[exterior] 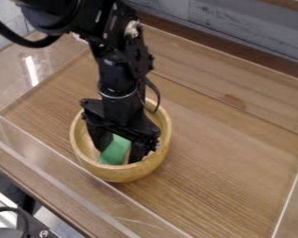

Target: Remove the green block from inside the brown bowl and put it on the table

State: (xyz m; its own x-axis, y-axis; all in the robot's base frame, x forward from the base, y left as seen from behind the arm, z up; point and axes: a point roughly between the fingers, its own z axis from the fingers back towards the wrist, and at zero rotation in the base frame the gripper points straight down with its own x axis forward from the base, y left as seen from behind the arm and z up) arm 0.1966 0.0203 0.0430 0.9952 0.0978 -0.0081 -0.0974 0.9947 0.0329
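The brown bowl (92, 164) sits on the table (226, 139) at the lower left of centre. Inside it lies the green block (116, 151), only partly visible between the black fingers. My gripper (118, 148) reaches straight down into the bowl, open, with one finger on each side of the block. Whether the fingers touch the block I cannot tell. The black arm rises from the bowl toward the upper left.
Clear acrylic walls (139, 221) edge the table at the front and left. A grey panelled wall (245, 23) runs along the back. Bare wood-grain tabletop stretches to the right of the bowl.
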